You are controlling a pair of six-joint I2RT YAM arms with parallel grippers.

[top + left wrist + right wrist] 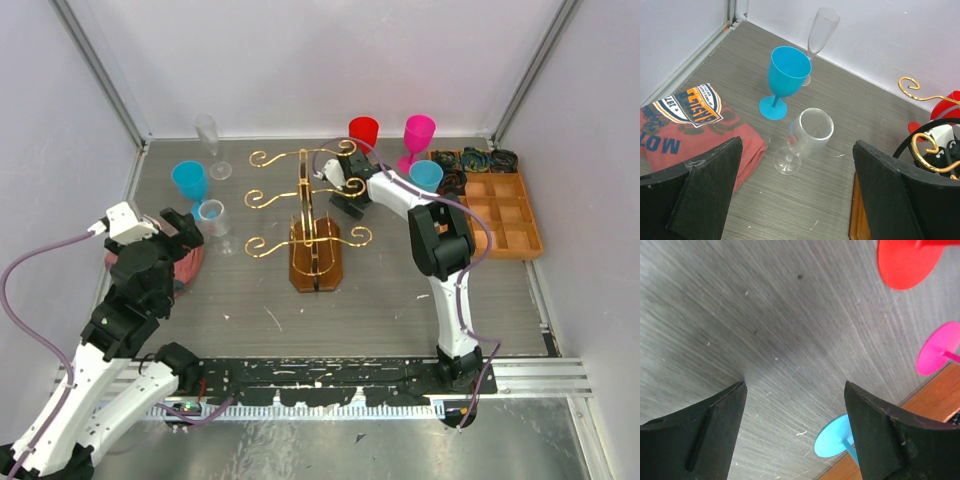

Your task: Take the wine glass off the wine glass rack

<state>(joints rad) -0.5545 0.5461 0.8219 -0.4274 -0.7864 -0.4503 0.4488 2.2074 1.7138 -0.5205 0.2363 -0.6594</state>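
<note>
Wine glass rack (315,215) mid-table; my right gripper (349,207) released beside it.
I see the red wine glass (363,133) upright on the table (400,300) just behind that gripper, whose fingers gape around nothing. My left gripper (185,225) hangs wide open near a clear glass (807,135).

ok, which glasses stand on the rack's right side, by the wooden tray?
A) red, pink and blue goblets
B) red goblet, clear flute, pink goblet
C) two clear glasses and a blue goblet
A: the top view shows the red goblet, pink goblet and a blue goblet between the wine glass rack and the wooden tray; no clear glass there.
</note>
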